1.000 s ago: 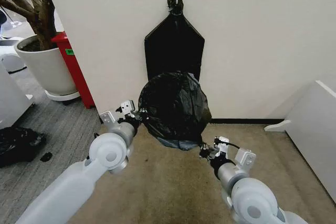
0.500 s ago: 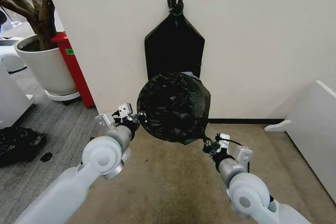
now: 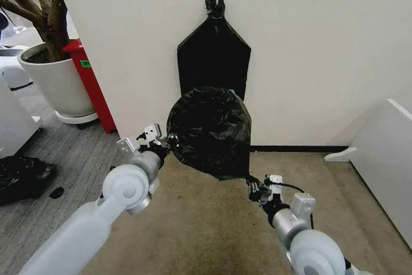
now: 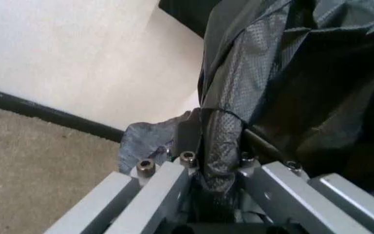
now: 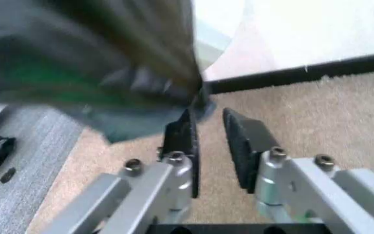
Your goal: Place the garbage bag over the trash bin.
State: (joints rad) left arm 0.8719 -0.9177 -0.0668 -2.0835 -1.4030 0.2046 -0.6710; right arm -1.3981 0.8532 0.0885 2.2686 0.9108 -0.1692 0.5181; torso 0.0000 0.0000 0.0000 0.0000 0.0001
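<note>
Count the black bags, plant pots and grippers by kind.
Black bags: 3 (garbage bag, wall bundle, floor bag)
White plant pot: 1
Grippers: 2 (left gripper, right gripper, both at the garbage bag)
Total: 6

Bare carpet [image 3: 212,223] below, wall [image 3: 309,62] behind.

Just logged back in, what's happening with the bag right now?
The robot is holding the garbage bag spread out in front of the wall. The left gripper is clamped on the bag's left edge, with the plastic bunched between its fingers. The right gripper is at the bag's lower right corner, and its fingers are parted beside the plastic rather than pinching it. A knotted black bundle hangs on the wall behind.
</note>
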